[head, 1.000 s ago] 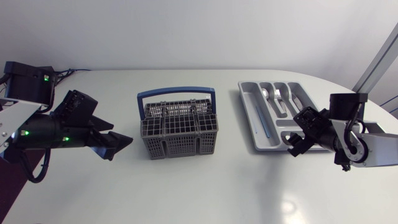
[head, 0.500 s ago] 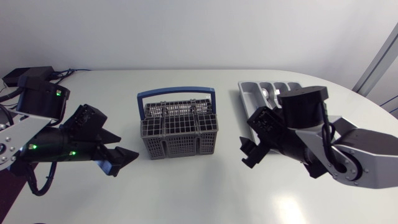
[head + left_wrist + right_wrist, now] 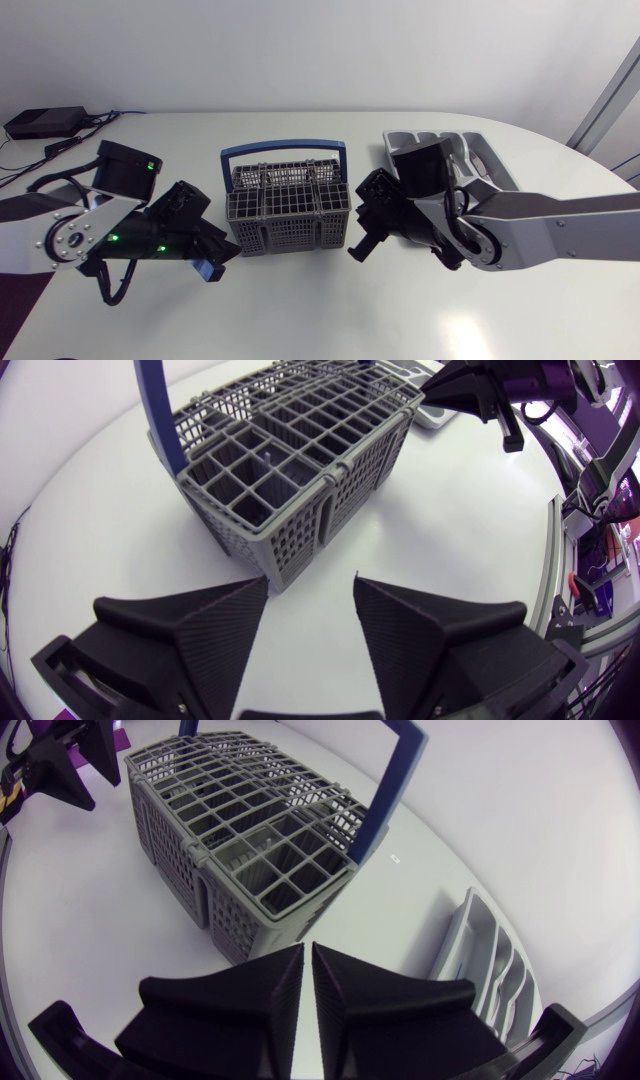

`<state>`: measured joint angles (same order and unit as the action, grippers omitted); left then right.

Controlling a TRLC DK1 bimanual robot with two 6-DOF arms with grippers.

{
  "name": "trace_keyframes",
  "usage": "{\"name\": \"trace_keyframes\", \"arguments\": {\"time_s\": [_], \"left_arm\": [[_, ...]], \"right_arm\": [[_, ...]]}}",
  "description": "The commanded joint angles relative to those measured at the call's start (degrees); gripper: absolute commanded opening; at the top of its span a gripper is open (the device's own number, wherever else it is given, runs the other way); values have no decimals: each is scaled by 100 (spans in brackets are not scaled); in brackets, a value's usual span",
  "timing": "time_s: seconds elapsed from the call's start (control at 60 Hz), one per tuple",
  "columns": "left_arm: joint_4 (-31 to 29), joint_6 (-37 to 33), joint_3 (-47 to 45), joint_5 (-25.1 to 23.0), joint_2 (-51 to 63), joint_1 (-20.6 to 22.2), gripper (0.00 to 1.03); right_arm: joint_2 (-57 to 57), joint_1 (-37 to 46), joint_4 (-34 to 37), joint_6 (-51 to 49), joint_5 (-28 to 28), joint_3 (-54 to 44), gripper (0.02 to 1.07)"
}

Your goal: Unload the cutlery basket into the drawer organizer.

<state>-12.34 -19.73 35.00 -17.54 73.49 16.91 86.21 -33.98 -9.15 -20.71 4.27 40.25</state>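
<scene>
Left gripper low, fingers wide apart; right gripper low, fingers all but together.

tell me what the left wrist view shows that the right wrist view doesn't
Left wrist only: its own left claw up close, open, facing a corner of the cutlery basket. Right wrist only: its own right claw up close, shut, and the drawer organizer compartments beside it. Both: the basket with its blue handle, and the other arm's claw beyond it.
</scene>
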Motion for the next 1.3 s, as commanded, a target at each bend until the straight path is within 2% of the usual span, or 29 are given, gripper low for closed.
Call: {"name": "trace_keyframes", "arguments": {"time_s": [0.0,0.217,0.6,0.917,1.05,1.15,1.283], "left_arm": [[179,21,112,-30,517,-38,28],[645,21,288,-30,1106,-258,28],[803,21,446,-30,1299,-337,28],[926,13,551,-21,1519,-337,29],[917,-5,463,-21,1484,-390,47],[856,-23,235,-21,1158,-469,72],[443,-172,6,-21,385,-803,75]], "right_arm": [[247,-118,-70,234,-5,176,8],[431,-311,-166,375,30,326,8],[493,-513,-149,401,302,405,8],[352,-557,-70,419,320,282,8],[317,-566,-70,427,381,229,8],[88,-461,-87,410,504,97,8],[-650,-215,1,243,663,-184,8]]}}
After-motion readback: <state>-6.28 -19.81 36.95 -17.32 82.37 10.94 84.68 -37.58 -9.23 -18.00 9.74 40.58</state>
